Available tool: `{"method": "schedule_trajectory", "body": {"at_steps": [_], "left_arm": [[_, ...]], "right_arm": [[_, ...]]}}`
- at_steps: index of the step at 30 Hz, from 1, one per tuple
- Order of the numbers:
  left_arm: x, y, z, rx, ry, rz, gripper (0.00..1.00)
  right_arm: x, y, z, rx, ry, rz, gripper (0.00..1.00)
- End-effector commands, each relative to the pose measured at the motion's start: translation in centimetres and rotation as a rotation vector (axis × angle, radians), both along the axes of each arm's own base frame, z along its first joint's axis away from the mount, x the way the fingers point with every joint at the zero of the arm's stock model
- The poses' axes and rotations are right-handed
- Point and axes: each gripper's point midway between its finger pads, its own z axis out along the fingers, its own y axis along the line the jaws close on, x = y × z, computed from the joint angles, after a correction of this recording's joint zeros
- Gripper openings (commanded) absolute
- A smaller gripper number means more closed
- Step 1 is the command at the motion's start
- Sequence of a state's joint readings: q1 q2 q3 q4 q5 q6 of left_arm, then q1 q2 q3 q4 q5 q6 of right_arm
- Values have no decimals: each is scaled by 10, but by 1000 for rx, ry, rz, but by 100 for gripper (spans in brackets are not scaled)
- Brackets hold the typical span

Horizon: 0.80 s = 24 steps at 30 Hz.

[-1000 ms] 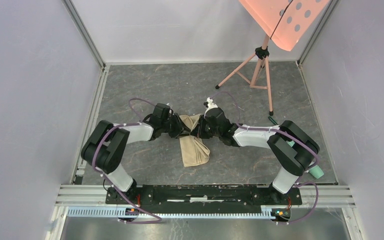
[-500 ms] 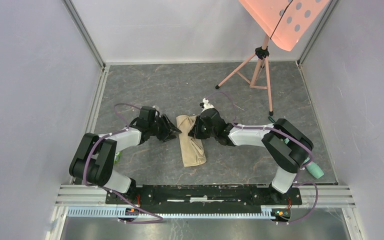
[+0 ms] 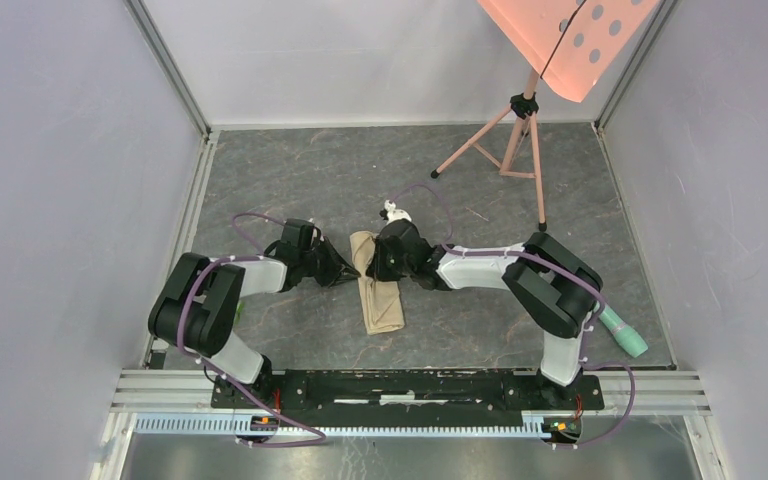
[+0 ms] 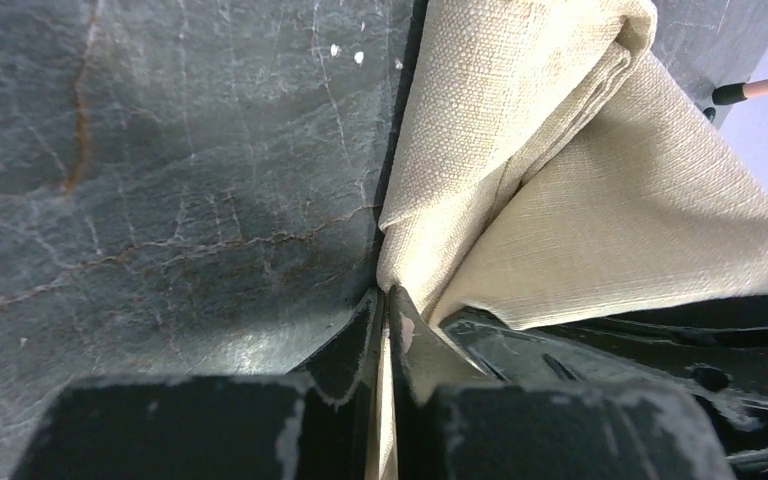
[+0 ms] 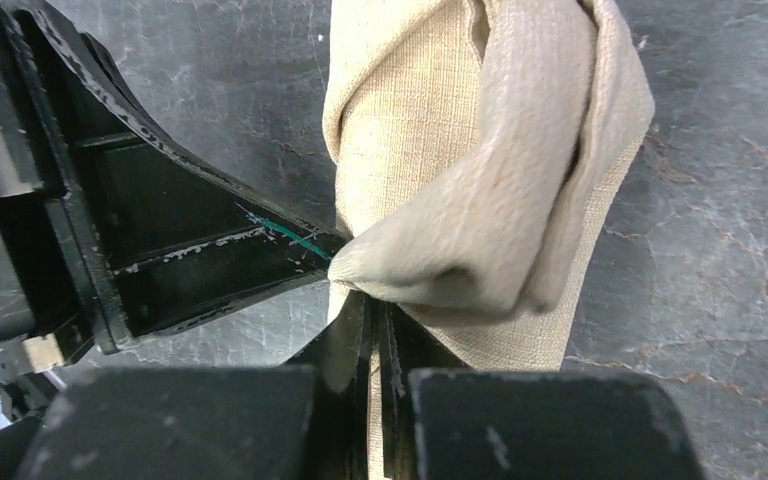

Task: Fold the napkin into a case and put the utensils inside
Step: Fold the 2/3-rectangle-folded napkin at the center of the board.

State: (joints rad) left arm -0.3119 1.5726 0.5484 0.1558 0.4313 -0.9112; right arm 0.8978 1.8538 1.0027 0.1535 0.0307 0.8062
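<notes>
The beige napkin (image 3: 382, 305) lies mid-table as a narrow, bunched strip running front to back. My left gripper (image 3: 352, 272) comes at its middle from the left; the left wrist view shows that gripper (image 4: 388, 300) shut on the cloth edge (image 4: 520, 150), with fabric between its fingers. From the right, my right gripper (image 3: 372, 265) meets the same part. The right wrist view has it (image 5: 372, 300) shut on a rolled fold of the napkin (image 5: 480, 150), lifted a little off the table. The two grippers are almost touching. The utensils are out of view.
A mint-green cylinder (image 3: 625, 335) lies by the right arm's base. A pink tripod (image 3: 515, 135) carrying an orange perforated panel (image 3: 570, 40) stands at the back right. Grey walls and metal rails enclose the dark marbled table (image 3: 300, 170).
Both grippers and the napkin's far end have shifted left, and the cloth has drawn into a narrower strip. The left gripper backed off, then closed on the napkin's left edge.
</notes>
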Motion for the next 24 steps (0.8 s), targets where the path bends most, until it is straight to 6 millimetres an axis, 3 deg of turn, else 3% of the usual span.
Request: {"method": "schedule_trajectory", "body": {"at_steps": [1, 7, 15, 20, 24], "left_arm": [[-4, -1, -8, 12, -6, -30, 8], [-6, -3, -9, 4, -4, -33, 5], [-11, -3, -3, -4, -14, -29, 4], [-15, 4, 4, 29, -16, -27, 15], [-13, 19, 26, 42, -66, 7, 21]], "right_arm": [[5, 16, 5, -37, -56, 57, 0], [-6, 25, 8, -71, -99, 151, 0], [-12, 18, -17, -134, -77, 209, 2], [-12, 19, -9, -113, -104, 263, 23], [-17, 21, 9, 2, -122, 318, 41]]}}
